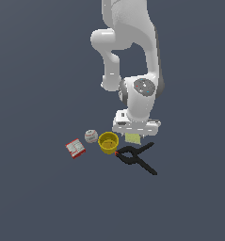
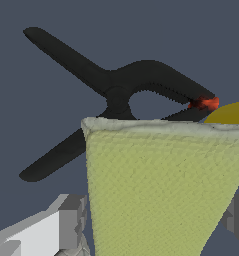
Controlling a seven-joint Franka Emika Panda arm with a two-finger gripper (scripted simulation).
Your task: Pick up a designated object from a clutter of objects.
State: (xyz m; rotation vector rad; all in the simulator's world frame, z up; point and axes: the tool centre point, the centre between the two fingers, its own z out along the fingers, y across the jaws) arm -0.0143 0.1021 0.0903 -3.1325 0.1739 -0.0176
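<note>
We read the gripper (image 1: 134,133) as clamped on the pale green block (image 1: 132,137), held between its fingers (image 2: 71,220) beside the yellow cup (image 1: 108,142) and above the black clamp (image 1: 136,157), presumably ready for lifting clear.

The black clamp (image 1: 136,158) and yellow cup (image 1: 108,142) crowd the pale green block (image 1: 132,138); floor beyond lies open.

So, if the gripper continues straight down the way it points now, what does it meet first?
Most likely the pale yellow-green block, which already fills the space between the gripper's fingers in the wrist view. The black clamp lies just beyond it. Whether the fingers already touch the block is unclear.
</note>
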